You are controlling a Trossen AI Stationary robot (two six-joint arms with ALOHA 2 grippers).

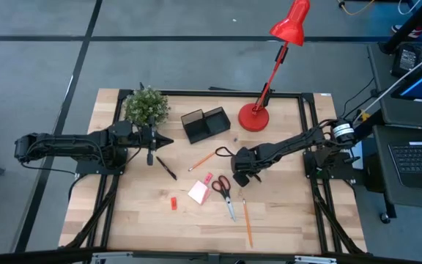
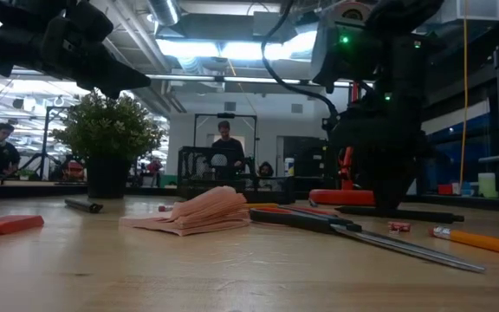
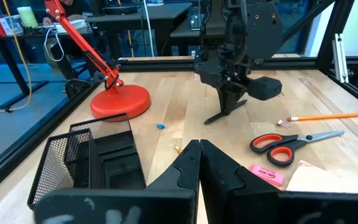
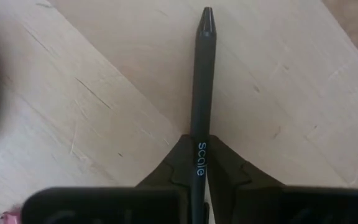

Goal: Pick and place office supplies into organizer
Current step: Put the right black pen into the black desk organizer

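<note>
My right gripper (image 1: 242, 178) stands at the table's middle right, pointing down and shut on a black pen (image 4: 202, 93). Near it lie red-handled scissors (image 1: 224, 192), a white note pad (image 1: 198, 192), a pink block (image 1: 208, 178), a red block (image 1: 174, 203), two orange pencils (image 1: 202, 160) (image 1: 247, 224) and another black pen (image 1: 165, 167). All of them lie flat on the wood. The black mesh organizer (image 1: 205, 123) stands at the far middle. My left gripper (image 1: 154, 139) hovers shut near the plant, with nothing between its fingers. My right gripper pinches the pen's barrel (image 4: 200, 149) at its printed lettering, between the two fingers (image 3: 232, 99). The fingers come from above, pointing down, and lie across the pen. The pen lies about level at the tabletop (image 2: 397, 213). Whether it is lifted clear, I cannot tell.
A red desk lamp has its round base (image 1: 253, 117) right of the organizer. A small green potted plant (image 1: 146, 106) stands at the far left. A black metal frame (image 1: 306, 132) runs along the table's edges. People sit and stand in the room behind.
</note>
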